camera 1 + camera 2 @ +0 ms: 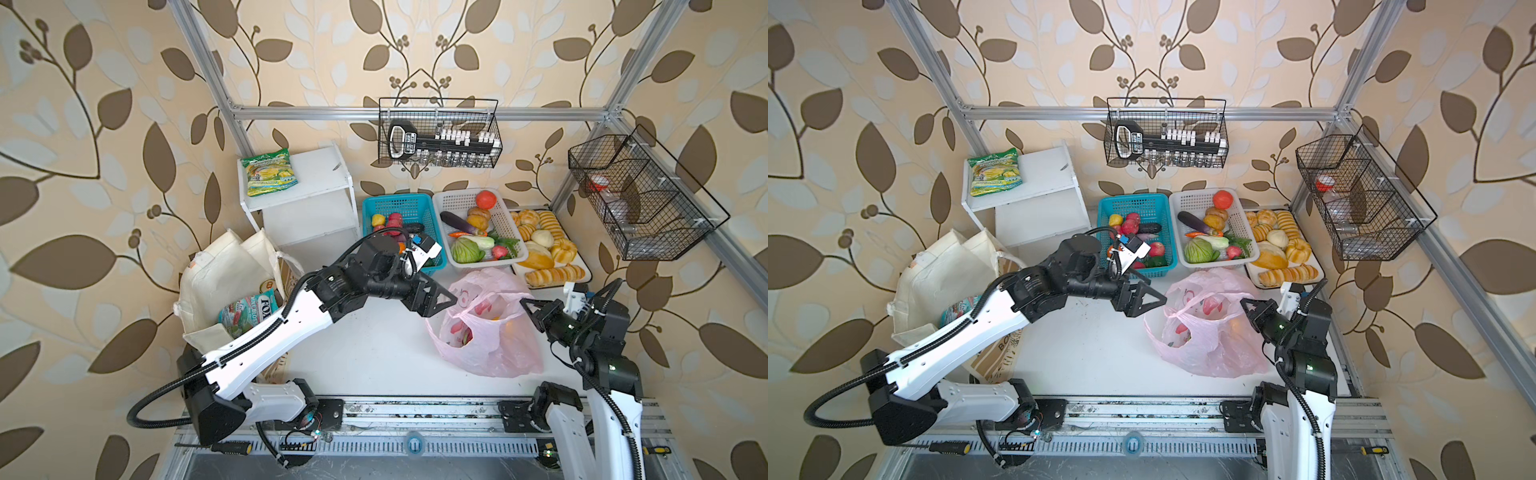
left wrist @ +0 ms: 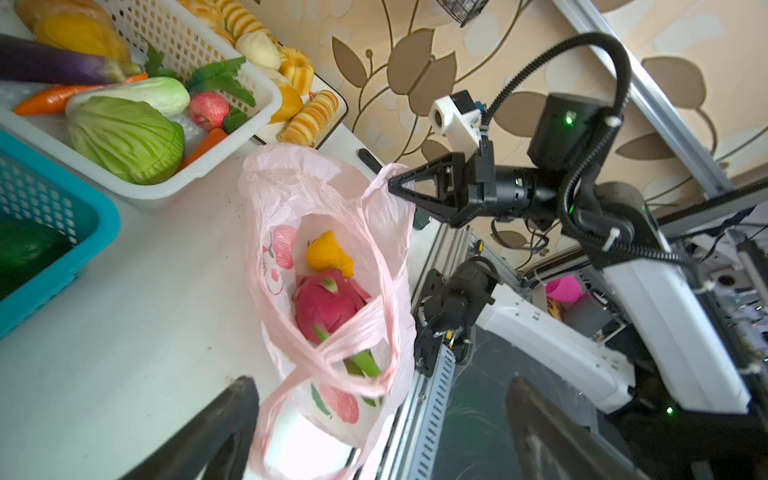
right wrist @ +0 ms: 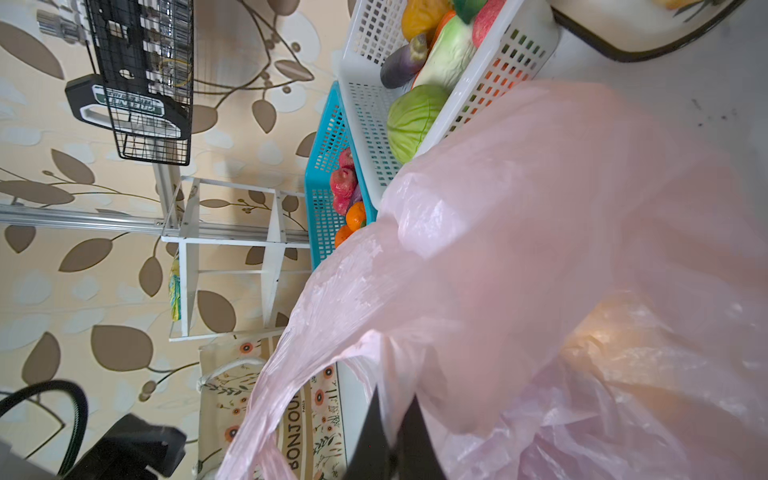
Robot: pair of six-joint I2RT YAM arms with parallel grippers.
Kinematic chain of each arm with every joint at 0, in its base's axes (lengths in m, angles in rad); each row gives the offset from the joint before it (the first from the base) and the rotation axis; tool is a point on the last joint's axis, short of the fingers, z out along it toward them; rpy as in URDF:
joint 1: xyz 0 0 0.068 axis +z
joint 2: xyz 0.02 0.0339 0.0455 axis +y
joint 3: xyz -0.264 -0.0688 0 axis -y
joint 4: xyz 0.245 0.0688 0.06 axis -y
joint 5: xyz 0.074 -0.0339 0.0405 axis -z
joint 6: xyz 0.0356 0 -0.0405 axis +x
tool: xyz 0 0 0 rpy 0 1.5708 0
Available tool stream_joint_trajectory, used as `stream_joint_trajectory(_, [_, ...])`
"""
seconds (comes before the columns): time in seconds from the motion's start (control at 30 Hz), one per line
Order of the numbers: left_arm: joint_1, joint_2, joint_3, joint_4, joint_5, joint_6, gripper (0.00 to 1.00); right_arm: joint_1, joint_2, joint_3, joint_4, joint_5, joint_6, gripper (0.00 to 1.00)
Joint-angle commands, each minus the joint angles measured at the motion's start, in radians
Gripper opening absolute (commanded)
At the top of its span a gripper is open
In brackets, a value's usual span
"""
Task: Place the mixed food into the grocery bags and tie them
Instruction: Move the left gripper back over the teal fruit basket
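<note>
Sitting near the right edge of the table (image 1: 374, 357), the pink plastic bag (image 1: 494, 345) lies slumped with its mouth gaping toward the middle. Inside it, the left wrist view shows a magenta dragon fruit (image 2: 328, 303) and, just beside it, a yellow-orange toy fruit (image 2: 328, 253).

The right pincer (image 1: 524, 303) is clenched on the bag's thin rim on the side toward the right edge; in the right wrist view pink film is pinched between its closed fingers (image 3: 411, 428).

The left pincer (image 1: 442, 306) is released, jaws spread wide, hovering at the bag's opposite rim. A twisted handle strand of the bag crosses the gap between the jaws in the left wrist view (whether it touches either one I cannot tell).

At the left edge of the table stands the cream canvas tote (image 1: 220, 270), open, with a teal-red snack packet (image 1: 245, 311) and a gold-topped can (image 1: 269, 286) inside it.

Along the back edge sit a blue basket (image 1: 409, 201) and a white basket (image 1: 461, 198) of toy produce, with a tray of bread (image 1: 582, 270) at the back right corner.
</note>
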Motion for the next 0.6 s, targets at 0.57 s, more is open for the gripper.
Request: stream_joint_trajectory(0.57, [0.321,0.705,0.591,-0.460,-0.584,0.063,0.84,0.005,-0.021,0.092,-0.078,0.020,-0.035,0.00])
